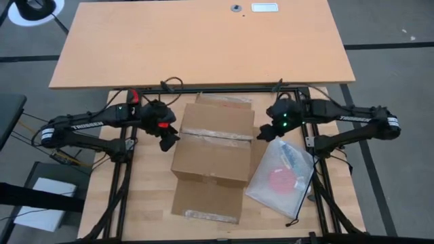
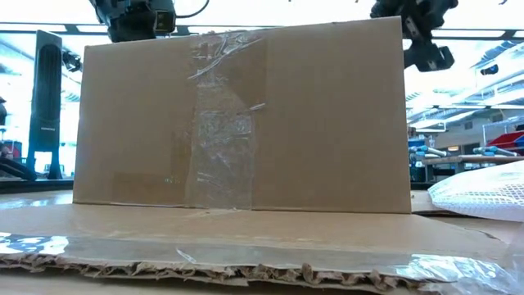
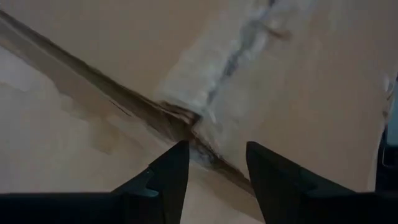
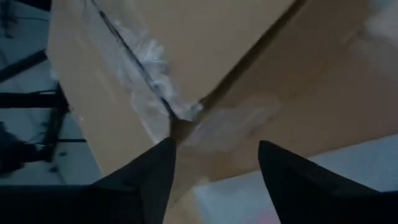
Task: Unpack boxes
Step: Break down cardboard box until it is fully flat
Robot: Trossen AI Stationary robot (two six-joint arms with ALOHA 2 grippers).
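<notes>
The box (image 1: 213,146) sits between my 2 grippers, on the board in front of the desk (image 1: 203,41). Its 2 top flaps meet in a taped seam (image 1: 215,135) that runs straight from one gripper to the other, so the seam's long axis lies along the line joining them.

My left gripper (image 1: 167,139) hangs at the seam's left end, right over the box's left edge. Its fingers (image 3: 165,180) stand apart with nothing between them, and the torn tape where the seam meets the edge lies just ahead of the tips.

My right gripper (image 1: 274,129) hangs at the seam's right end, just off the box's right edge. Its fingers (image 4: 149,177) are also spread and empty, with the seam's end just beyond them.

I judge both arms equally near, each to its own end. Opening the top means coming inward along the seam from either side and catching a flap edge there.

The bag (image 1: 281,173) lies just beside the box, on the near side of my right gripper, clear of the seam.
</notes>
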